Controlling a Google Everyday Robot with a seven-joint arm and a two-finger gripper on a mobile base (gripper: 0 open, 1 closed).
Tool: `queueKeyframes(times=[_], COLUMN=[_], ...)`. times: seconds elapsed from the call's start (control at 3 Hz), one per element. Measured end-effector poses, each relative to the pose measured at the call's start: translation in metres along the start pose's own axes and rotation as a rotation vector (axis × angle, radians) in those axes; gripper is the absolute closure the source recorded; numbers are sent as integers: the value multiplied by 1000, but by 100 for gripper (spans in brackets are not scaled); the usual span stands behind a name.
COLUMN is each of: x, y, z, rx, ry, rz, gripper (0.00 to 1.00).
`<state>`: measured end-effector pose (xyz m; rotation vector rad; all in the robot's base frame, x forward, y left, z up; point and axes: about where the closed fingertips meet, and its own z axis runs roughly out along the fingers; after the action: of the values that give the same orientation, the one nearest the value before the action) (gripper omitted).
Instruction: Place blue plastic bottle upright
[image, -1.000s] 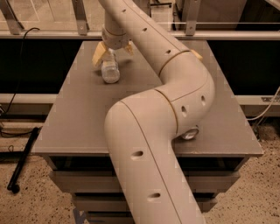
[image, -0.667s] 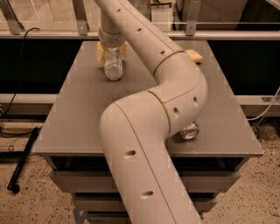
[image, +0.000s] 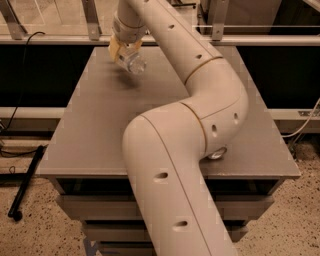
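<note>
The blue plastic bottle (image: 133, 63) is clear and faintly bluish. It hangs tilted, its base end towards the camera, a little above the far left part of the grey table (image: 100, 130). My gripper (image: 125, 51) is at the far edge of the table, and its yellowish fingers (image: 115, 50) are shut on the bottle's upper part. The bottle's cap is hidden by the gripper. A faint shadow lies on the table under the bottle.
My large cream arm (image: 200, 110) crosses the middle and right of the table. A metal drink can (image: 218, 153) lies near the front right edge, mostly hidden under the arm. A railing with posts (image: 90, 20) runs behind the table.
The gripper has lifted the bottle off the table surface and tipped it. The arm's elbow has swung a little to the right.
</note>
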<state>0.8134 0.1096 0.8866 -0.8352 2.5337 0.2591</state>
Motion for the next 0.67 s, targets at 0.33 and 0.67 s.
queueKeyframes(times=[0.33,0.67], x=[-3,14], y=[-10,-27], z=[-44,-76], rx=[-95,-156], ry=[-157,-272], rz=[-114,-186], gripper=[100,100])
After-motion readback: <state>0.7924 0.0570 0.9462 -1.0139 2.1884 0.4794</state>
